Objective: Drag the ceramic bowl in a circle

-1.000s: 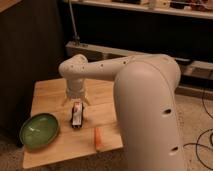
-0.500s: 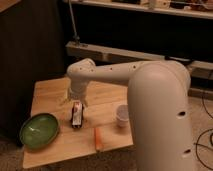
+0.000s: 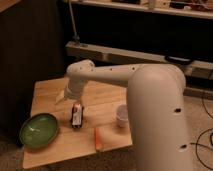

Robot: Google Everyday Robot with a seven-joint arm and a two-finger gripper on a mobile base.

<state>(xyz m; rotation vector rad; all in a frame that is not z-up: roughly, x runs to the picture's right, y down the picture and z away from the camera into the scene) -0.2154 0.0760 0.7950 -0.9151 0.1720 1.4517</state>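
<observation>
The ceramic bowl [image 3: 39, 131] is wide, shallow and glossy green. It sits at the front left corner of the wooden table [image 3: 105, 100]. My gripper [image 3: 64, 96] hangs from the white arm [image 3: 145, 95] above the table's left middle part. It is behind and to the right of the bowl, clearly apart from it, and holds nothing that I can see.
A dark bottle-like object [image 3: 76, 114] lies on the table just right of the bowl. A small white cup [image 3: 121, 116] stands further right. An orange stick-shaped item [image 3: 99, 138] lies near the front edge. Dark shelving stands behind the table.
The gripper has moved left, from over the dark bottle-like object toward the table's left side. The arm has swung away and uncovered the white cup. The bowl has not moved.
</observation>
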